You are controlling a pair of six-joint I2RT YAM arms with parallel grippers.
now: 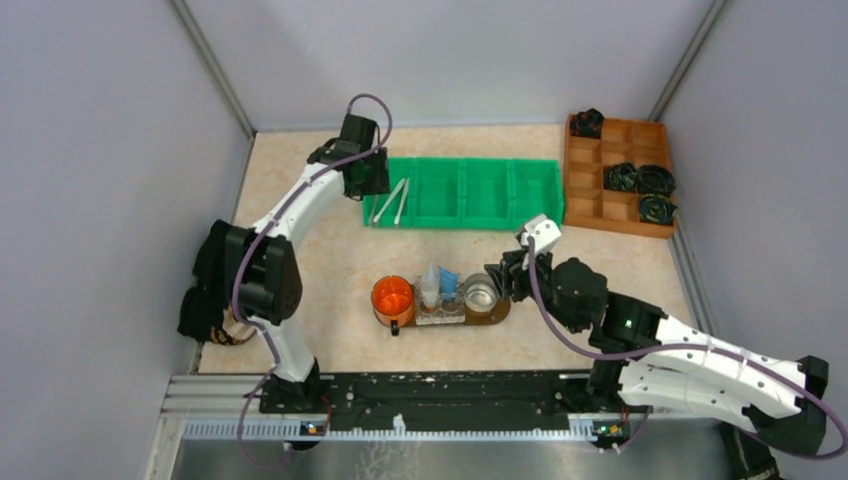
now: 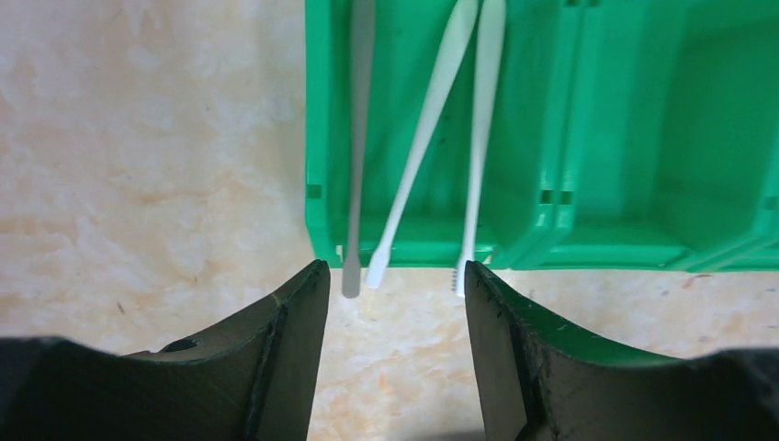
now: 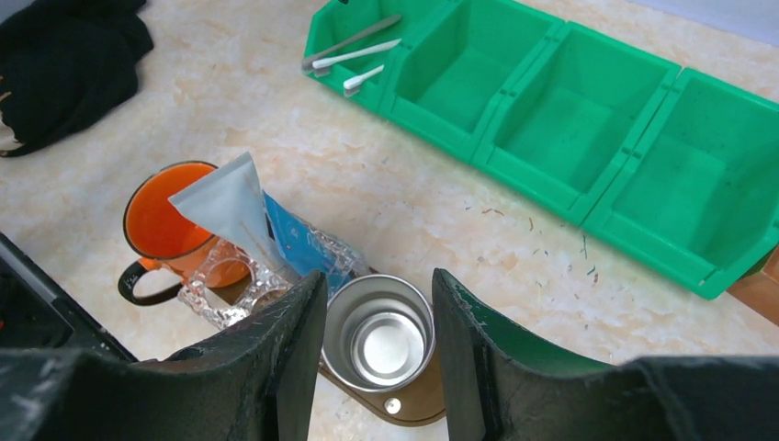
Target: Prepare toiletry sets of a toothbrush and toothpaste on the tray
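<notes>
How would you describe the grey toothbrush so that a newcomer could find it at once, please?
Start at the long green bin and take its leftmost compartment. Three toothbrushes lie there; the grey toothbrush is the outermost, by the bin's end wall, next to two white toothbrushes.

Top external view: from high behind me, looking steeply down on the whole beige marbled table point(image 1: 330, 250). My left wrist camera faces one end of the green plastic compartmented bin point(image 2: 643, 110) close up. My right wrist camera sits close above the dark brown wooden tray point(image 3: 413, 409), with that bin, shared by all three views, farther off.
</notes>
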